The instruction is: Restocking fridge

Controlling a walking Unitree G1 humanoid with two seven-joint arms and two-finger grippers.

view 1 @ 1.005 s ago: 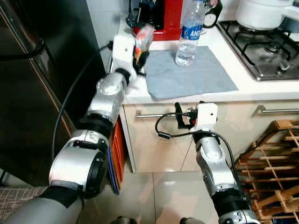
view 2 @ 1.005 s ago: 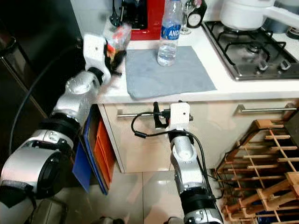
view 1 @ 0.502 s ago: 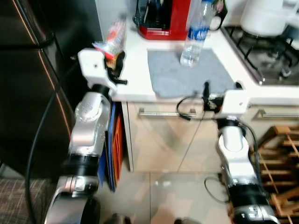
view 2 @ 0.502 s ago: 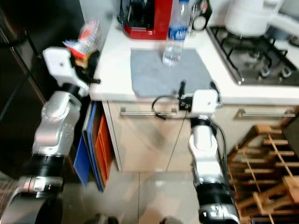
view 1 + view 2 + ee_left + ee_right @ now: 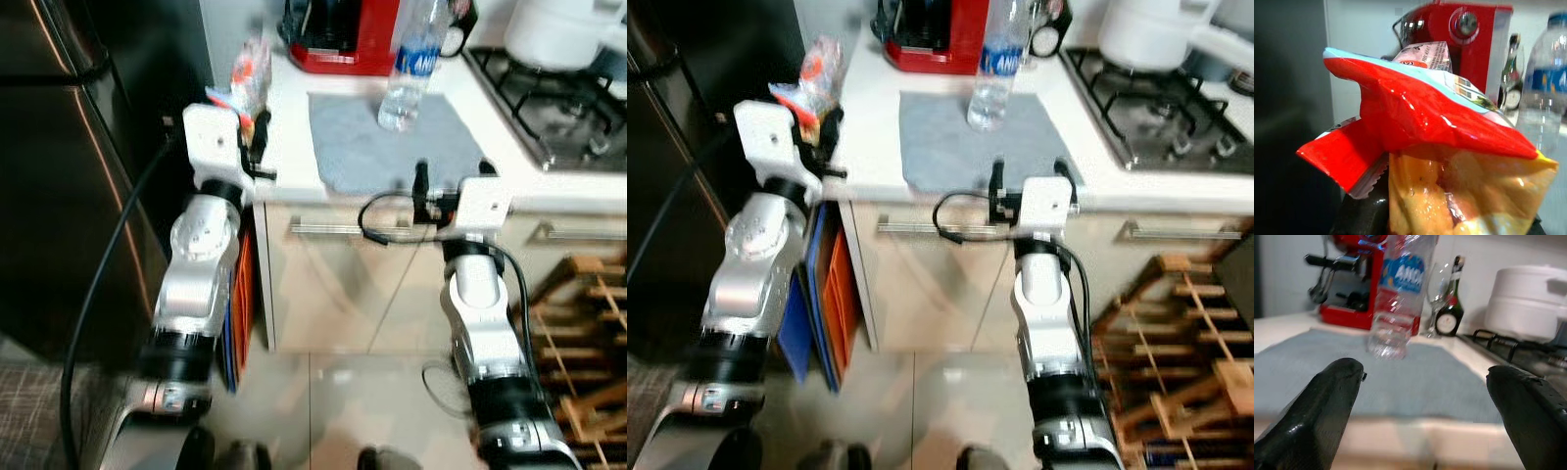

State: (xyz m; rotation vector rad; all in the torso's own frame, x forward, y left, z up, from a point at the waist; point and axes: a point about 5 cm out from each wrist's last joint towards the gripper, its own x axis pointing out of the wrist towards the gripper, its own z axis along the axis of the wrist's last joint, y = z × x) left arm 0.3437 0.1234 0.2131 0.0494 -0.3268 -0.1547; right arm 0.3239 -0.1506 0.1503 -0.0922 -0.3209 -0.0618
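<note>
Left claw (image 5: 823, 132) is clamped on a red-and-yellow snack bag (image 5: 813, 70), held up at the left edge of the bench (image 5: 872, 147), right by the dark fridge (image 5: 59, 176). In the left wrist view the bag (image 5: 1425, 142) sits between the fingers, red crimped top up, yellow part lower down

Right claw (image 5: 1027, 181) is at the front edge of the bench, a little above it, fingers (image 5: 1332, 401) spread wide and holding nothing. It points across the grey mat (image 5: 392, 147) toward the water bottle (image 5: 407, 69), which stands upright on the far part of the mat, apart from the claw

Behind the bottle at the back of the bench: red coffee machine (image 5: 936, 39), a small dark bottle (image 5: 1449, 308) beside a glass. Gas hob (image 5: 1176, 108) toward the right end of the bench, white pot (image 5: 1146, 29) on it

Below the bench: cabinet front with bar handles (image 5: 921, 227), orange and blue trays (image 5: 828, 294) standing on edge in the gap next to the fridge, wooden rack (image 5: 1185, 362) on the floor at right. Frames slightly blurred
</note>
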